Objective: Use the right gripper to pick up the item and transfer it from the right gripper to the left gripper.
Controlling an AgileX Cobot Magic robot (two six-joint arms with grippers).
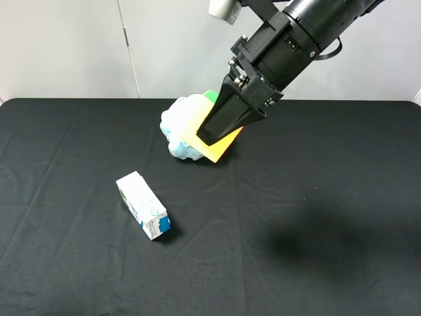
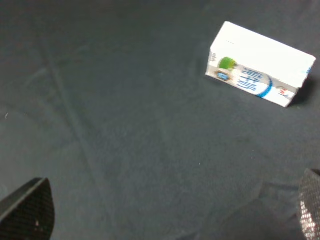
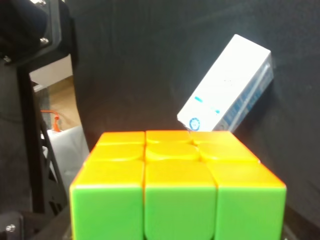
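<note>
Cube (image 3: 177, 195) clamped in my right tool (image 1: 217, 131), seemingly off worktop (image 1: 329, 197); left tool (image 2: 170, 212) spread, empty. Handover not yet done.

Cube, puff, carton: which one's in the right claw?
The puzzle cube, clamped in the right claw with its orange face showing. The pale blue puff sits behind it, ungripped; the carton lies well apart.

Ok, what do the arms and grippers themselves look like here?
The right gripper shows a matte black, wedge-shaped finger tapering to a blunt tip, fixed with small silver screws to a blocky black bracket on a thick black cylindrical arm; a black cable loops beside it. Of the left gripper, only two dark fingertips with a fine dotted texture show.
</note>
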